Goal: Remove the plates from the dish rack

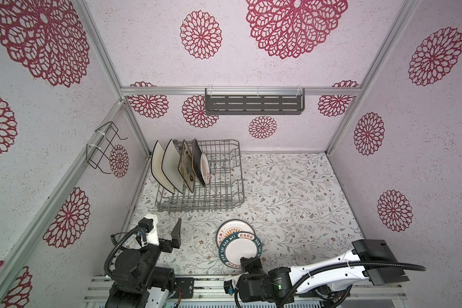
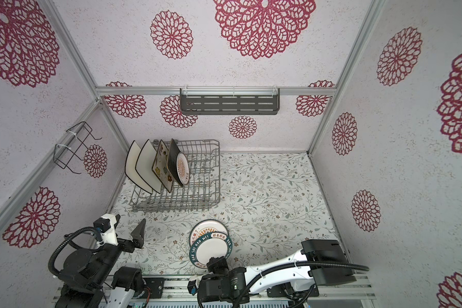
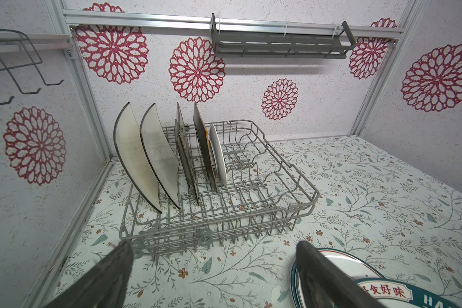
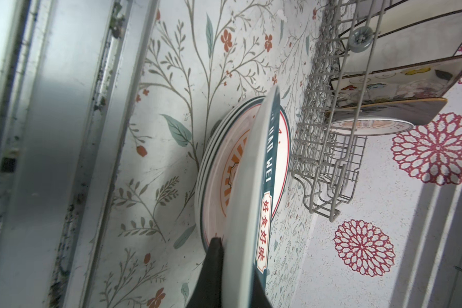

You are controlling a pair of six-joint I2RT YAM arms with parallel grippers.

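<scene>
The grey wire dish rack (image 1: 224, 198) (image 3: 302, 206) stands at the back left of the table. In its left end several plates stand on edge: two white black-rimmed square ones (image 1: 159, 165) (image 1: 172, 166), a flowered one (image 1: 186, 166), a dark brown one (image 1: 196, 160) and a small round one (image 1: 205, 169). My right gripper (image 1: 247, 262) (image 4: 238, 261) is shut on the near rim of a round teal-rimmed plate (image 1: 240, 249) (image 4: 251, 173). It holds that plate tilted just over a stack of round plates (image 1: 234, 228) (image 4: 219, 165) at the front centre. My left gripper (image 1: 178, 230) (image 3: 212, 244) is open and empty, in front of the rack.
A dark grey slotted shelf (image 1: 254, 104) hangs on the back wall and a thin black wire bracket (image 1: 104, 149) on the left wall. Aluminium rails (image 1: 211, 290) run along the table's front edge. Flowered tabletop (image 1: 304, 200) stretches to the right of the rack.
</scene>
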